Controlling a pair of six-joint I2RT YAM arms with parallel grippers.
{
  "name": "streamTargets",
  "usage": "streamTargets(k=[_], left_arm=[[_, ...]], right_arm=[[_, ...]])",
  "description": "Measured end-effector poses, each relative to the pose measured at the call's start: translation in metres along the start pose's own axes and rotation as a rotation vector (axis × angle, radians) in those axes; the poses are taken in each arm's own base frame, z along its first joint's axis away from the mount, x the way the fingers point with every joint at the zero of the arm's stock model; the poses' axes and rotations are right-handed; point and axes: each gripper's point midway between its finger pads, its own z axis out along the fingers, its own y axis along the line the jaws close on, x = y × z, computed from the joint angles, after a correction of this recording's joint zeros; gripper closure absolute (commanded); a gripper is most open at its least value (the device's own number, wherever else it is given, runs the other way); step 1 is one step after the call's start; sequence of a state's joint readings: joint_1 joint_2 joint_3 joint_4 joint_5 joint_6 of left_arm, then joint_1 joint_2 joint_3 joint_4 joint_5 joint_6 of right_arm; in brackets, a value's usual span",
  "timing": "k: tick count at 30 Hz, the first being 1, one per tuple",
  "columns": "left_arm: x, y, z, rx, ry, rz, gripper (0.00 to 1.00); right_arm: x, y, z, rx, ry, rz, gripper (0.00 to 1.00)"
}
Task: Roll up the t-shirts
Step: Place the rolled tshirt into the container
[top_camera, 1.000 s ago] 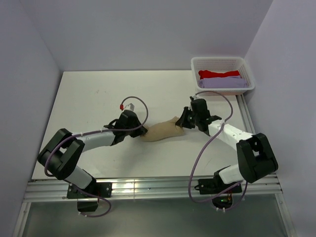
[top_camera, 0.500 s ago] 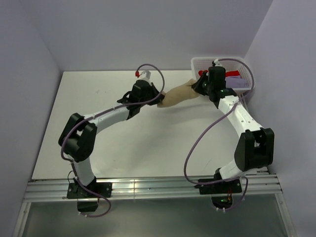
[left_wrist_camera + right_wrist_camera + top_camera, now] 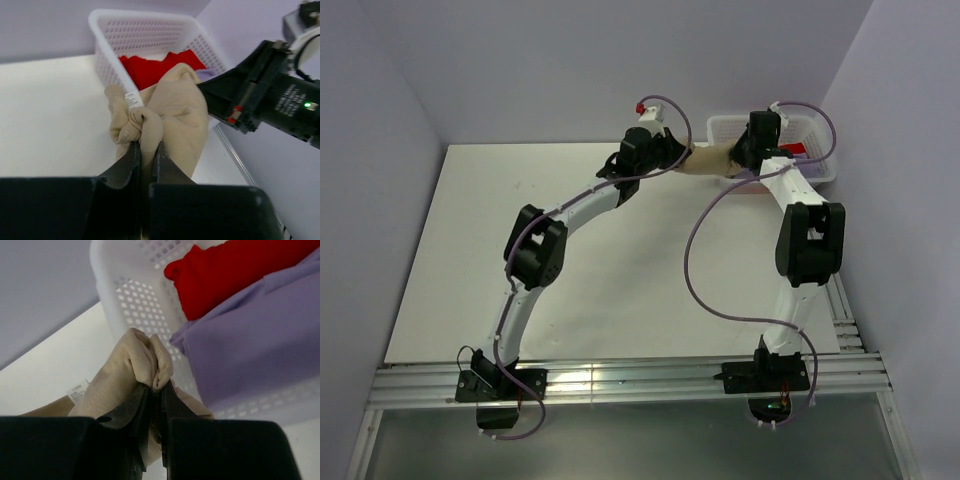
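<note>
Left arm [image 3: 582,203] and right arm [image 3: 808,245]: white shells, black joints, lilac cables [image 3: 686,265] looping alongside. Red plug [image 3: 641,105] behind the black left end effector [image 3: 146,150]; green light [image 3: 306,105] behind the right end effector [image 3: 156,390].

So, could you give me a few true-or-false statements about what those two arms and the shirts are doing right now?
1. The left pincer and the right pincer both clamp the tan t-shirt. True.
2. The tan t-shirt lies spread out flat. False: it is bunched up between the two pincers, beside the basket.
3. A red t-shirt and a lavender t-shirt lie in the basket. True.
4. The basket is black metal. False: it is white plastic lattice.
</note>
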State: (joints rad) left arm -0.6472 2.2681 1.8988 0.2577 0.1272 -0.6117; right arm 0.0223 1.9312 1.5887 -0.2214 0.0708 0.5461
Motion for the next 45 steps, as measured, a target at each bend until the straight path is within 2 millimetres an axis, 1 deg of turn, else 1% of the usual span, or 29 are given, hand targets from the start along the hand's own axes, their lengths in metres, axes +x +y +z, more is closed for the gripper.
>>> streamTargets(k=[4,7,9,13,18,20,21,24,28,31,32,35,37,39,41,43,45], left_arm=[[-0.008,-0.009,0.031,0.077,-0.033,0.037,1.00],[-0.005,-0.011,0.041,0.102,-0.035,0.046,1.00],[0.001,-0.009,0.042,0.103,-0.024,0.048,1.00],[0.005,-0.006,0.042,0.101,-0.024,0.063,1.00],[0.024,0.013,0.028,0.048,0.018,0.043,1.00],[0.025,0.023,0.020,0.029,0.028,0.031,1.00],[0.025,0.027,0.013,0.017,0.036,0.022,1.00],[0.014,0.042,-0.012,-0.024,0.042,0.005,1.00],[-0.018,0.054,-0.052,-0.071,0.014,-0.016,1.00],[-0.042,0.059,-0.092,-0.105,-0.019,-0.029,1.00],[-0.046,0.061,-0.107,-0.125,-0.028,-0.030,1.00],[-0.052,0.061,-0.152,-0.181,-0.046,-0.025,1.00],[-0.058,0.054,-0.182,-0.199,-0.066,-0.019,1.00],[-0.065,0.046,-0.204,-0.206,-0.086,-0.013,1.00],[-0.073,0.039,-0.221,-0.207,-0.109,-0.010,1.00],[-0.076,0.035,-0.229,-0.207,-0.122,-0.014,1.00],[-0.074,0.036,-0.232,-0.215,-0.123,-0.028,1.00]], right_arm=[[-0.005,-0.015,0.028,0.022,0.008,0.025,1.00],[-0.005,-0.021,0.042,0.013,0.027,0.037,1.00],[-0.001,-0.020,0.049,-0.009,0.053,0.043,1.00],[0.013,-0.010,0.060,-0.092,0.117,0.059,1.00],[0.029,-0.007,0.059,-0.149,0.141,0.075,1.00],[0.039,-0.001,0.054,-0.175,0.156,0.077,1.00],[0.048,0.005,0.049,-0.194,0.171,0.078,1.00],[0.074,0.022,0.034,-0.231,0.218,0.066,1.00],[0.117,0.057,0.003,-0.288,0.286,0.014,1.00],[0.157,0.086,-0.025,-0.339,0.353,-0.025,1.00],[0.167,0.093,-0.033,-0.350,0.367,-0.037,1.00],[0.204,0.120,-0.070,-0.396,0.421,-0.089,1.00],[0.225,0.139,-0.097,-0.437,0.457,-0.125,1.00],[0.237,0.153,-0.118,-0.473,0.484,-0.149,1.00],[0.237,0.161,-0.131,-0.490,0.494,-0.161,1.00],[0.226,0.164,-0.133,-0.495,0.483,-0.165,1.00],[0.208,0.163,-0.129,-0.490,0.465,-0.162,1.00]])
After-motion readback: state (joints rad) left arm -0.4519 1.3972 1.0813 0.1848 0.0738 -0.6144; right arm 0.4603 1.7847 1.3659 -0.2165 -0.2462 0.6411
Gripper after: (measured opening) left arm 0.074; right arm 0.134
